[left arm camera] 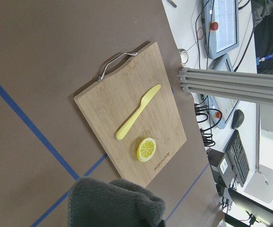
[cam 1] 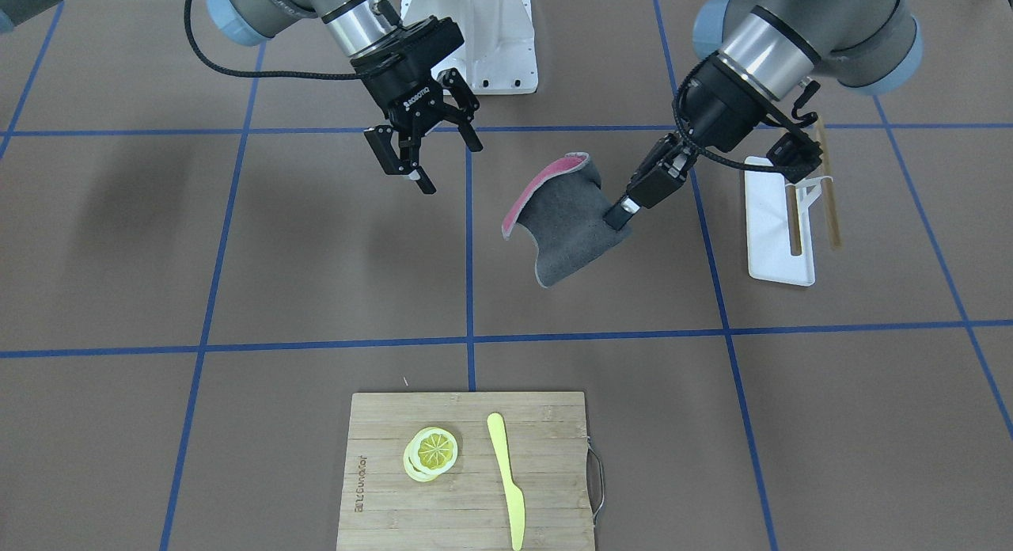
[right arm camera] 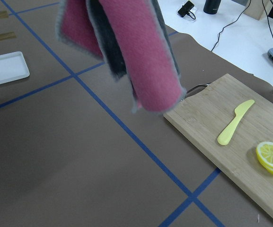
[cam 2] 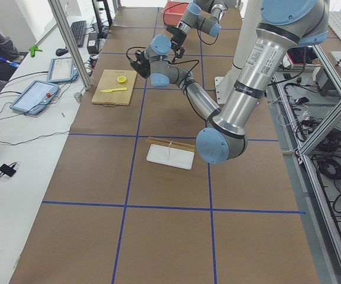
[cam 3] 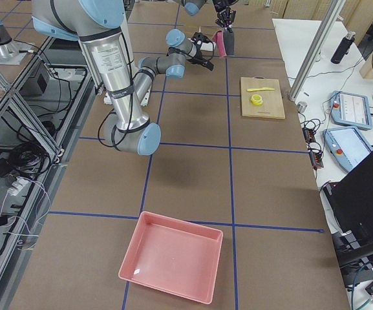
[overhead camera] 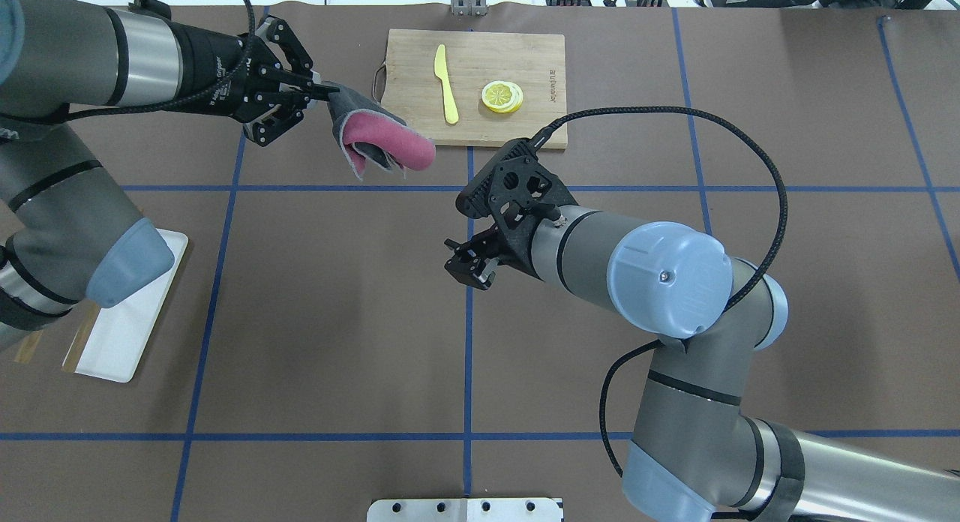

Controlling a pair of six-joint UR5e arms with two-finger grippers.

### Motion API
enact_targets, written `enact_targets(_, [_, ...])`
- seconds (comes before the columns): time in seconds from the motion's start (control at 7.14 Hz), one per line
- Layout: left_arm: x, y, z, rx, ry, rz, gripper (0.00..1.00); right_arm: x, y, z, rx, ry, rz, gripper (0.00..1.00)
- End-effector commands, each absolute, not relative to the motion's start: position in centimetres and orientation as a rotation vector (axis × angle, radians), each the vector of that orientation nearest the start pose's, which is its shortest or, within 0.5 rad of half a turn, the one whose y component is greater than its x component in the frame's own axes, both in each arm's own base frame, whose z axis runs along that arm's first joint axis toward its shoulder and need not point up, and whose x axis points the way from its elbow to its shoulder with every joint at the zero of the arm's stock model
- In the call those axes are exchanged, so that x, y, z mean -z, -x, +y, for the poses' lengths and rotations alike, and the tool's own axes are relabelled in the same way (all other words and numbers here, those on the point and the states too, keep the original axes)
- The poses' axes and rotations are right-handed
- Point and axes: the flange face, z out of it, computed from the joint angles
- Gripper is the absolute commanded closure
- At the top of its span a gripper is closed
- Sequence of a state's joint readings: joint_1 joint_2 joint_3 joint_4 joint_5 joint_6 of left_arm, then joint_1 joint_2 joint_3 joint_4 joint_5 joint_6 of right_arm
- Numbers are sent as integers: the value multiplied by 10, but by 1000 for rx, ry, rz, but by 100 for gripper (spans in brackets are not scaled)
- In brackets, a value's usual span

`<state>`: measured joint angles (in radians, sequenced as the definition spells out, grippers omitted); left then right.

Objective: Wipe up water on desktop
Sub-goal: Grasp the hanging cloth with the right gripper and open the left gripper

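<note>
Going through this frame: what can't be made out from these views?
Water on the matte brown desktop: no puddle or sheen shows in any view; too faint to tell.
Left gripper: front-facing view, fingertips buried in the folded grey-and-pink cloth.
White rectangular tray: overhead view, partly covered by the left arm's elbow.
Right gripper: overhead view, jaws largely hidden under its own wrist.

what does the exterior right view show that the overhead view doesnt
Only exterior right: a pink tray lying on the near end of the desktop, and a side table with screens beyond the desktop's edge.

Both: the white tray, partly under the left arm.

Both: the bamboo cutting board carrying the yellow knife and lemon slices, and the left gripper holding the grey-and-pink cloth up off the desktop.
</note>
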<state>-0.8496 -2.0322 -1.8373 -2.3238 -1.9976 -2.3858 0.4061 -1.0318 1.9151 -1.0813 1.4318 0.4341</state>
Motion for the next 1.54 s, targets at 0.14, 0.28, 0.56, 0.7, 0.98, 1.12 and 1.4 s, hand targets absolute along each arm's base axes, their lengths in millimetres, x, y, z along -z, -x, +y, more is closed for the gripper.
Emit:
enact_targets(0.14, [-183,-360,-457,964,395,1541,100,-134,482,-361,506,-1073,-916,7])
enact_targets(0.28, [-180,-365,-451,949,402,1545,100,-136,481,-363,504,-1075,-910,17])
enact_targets(0.56, [-170,-362,-441,922,412,1564,100,-140,479,-366,498,-1075,-894,34])
enact_targets(0.7, [-169,-361,-439,918,414,1566,100,-143,479,-366,498,-1071,-892,43])
enact_targets(0.98, [-167,-365,-435,908,423,1567,100,-143,479,-366,495,-1072,-893,47])
enact_targets(1.12, [-167,-366,-434,906,424,1568,100,-143,479,-366,495,-1072,-893,55])
enact_targets(1.4, [-163,-367,-432,900,429,1573,100,-144,479,-366,495,-1070,-891,77])
